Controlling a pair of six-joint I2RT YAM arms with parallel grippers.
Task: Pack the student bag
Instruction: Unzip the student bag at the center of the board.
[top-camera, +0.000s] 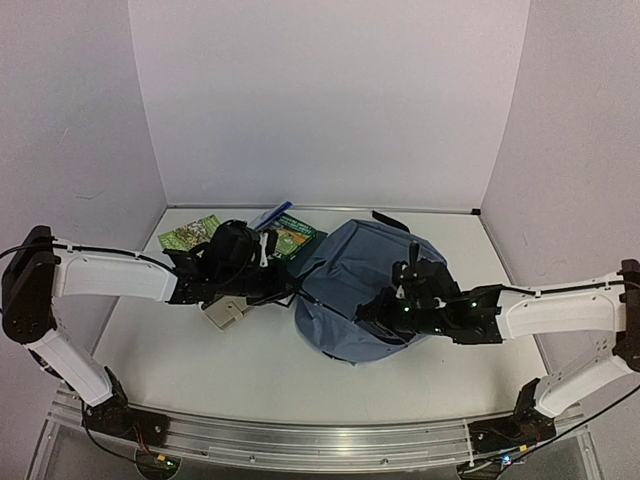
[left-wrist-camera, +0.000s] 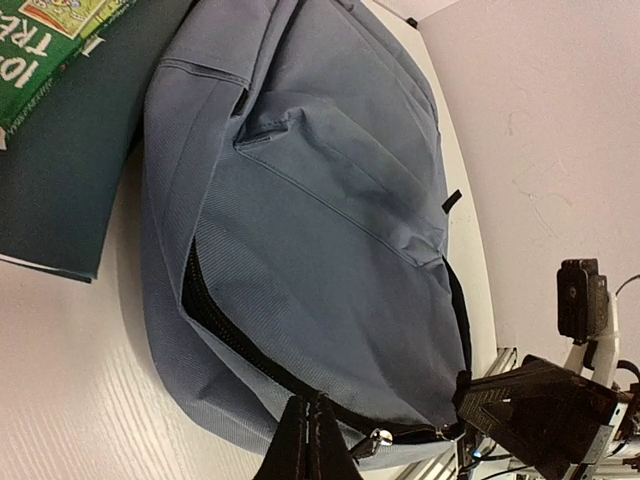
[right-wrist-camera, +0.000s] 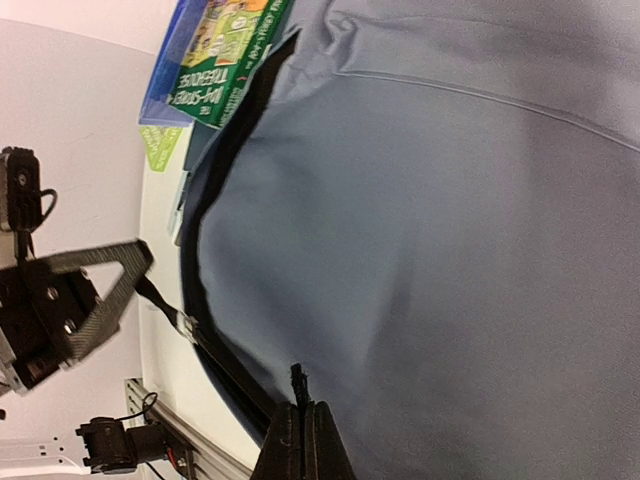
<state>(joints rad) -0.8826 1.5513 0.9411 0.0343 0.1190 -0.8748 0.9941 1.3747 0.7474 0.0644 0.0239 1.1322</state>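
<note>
The student bag (top-camera: 372, 285), a grey-blue backpack, lies flat on the table at centre right. Its main zipper (left-wrist-camera: 215, 315) gapes along the near edge, showing dark lining. My left gripper (top-camera: 297, 291) is at the bag's left edge. In the left wrist view its fingers (left-wrist-camera: 308, 425) are shut on a black zipper pull beside a metal slider (left-wrist-camera: 378, 438). My right gripper (top-camera: 363, 315) is at the bag's near edge. In the right wrist view it (right-wrist-camera: 303, 415) is shut on a small black zipper tab (right-wrist-camera: 297, 383). The left gripper also shows there (right-wrist-camera: 85, 300).
A green book (top-camera: 293, 237) lies on a dark book to the left of the bag, with a blue item (top-camera: 270, 215) and a green booklet (top-camera: 188, 235) behind my left arm. A beige box (top-camera: 226, 312) sits under the left wrist. White walls enclose the table on three sides.
</note>
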